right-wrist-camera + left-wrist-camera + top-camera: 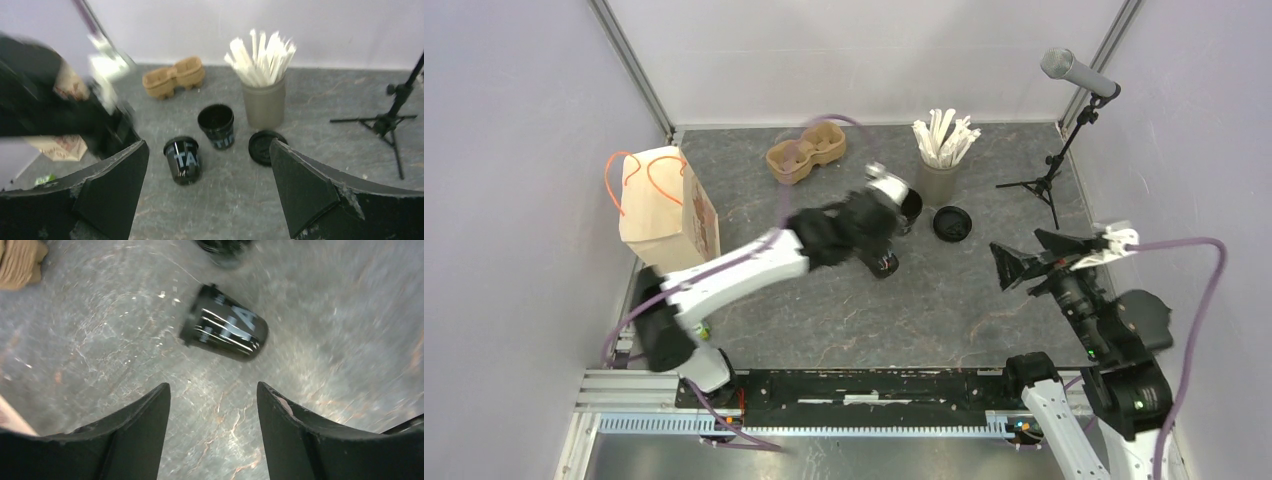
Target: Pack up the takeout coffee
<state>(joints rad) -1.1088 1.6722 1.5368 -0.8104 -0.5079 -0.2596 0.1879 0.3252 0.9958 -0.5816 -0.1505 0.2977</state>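
Left gripper (212, 386) stood part open, empty. Coffee cup (225, 329) sat loose on the table (100, 350) just ahead of its fingertips; upright or tipped, unclear. Right gripper (208, 142) gaped wide, empty, well apart. Best: straddle cup body squarely, close gently.

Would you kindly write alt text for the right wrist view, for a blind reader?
An open black cup stands mid-table, with a second black cup in front of it and a loose black lid to its right. Behind are a grey cup of white sticks and a brown carrier.
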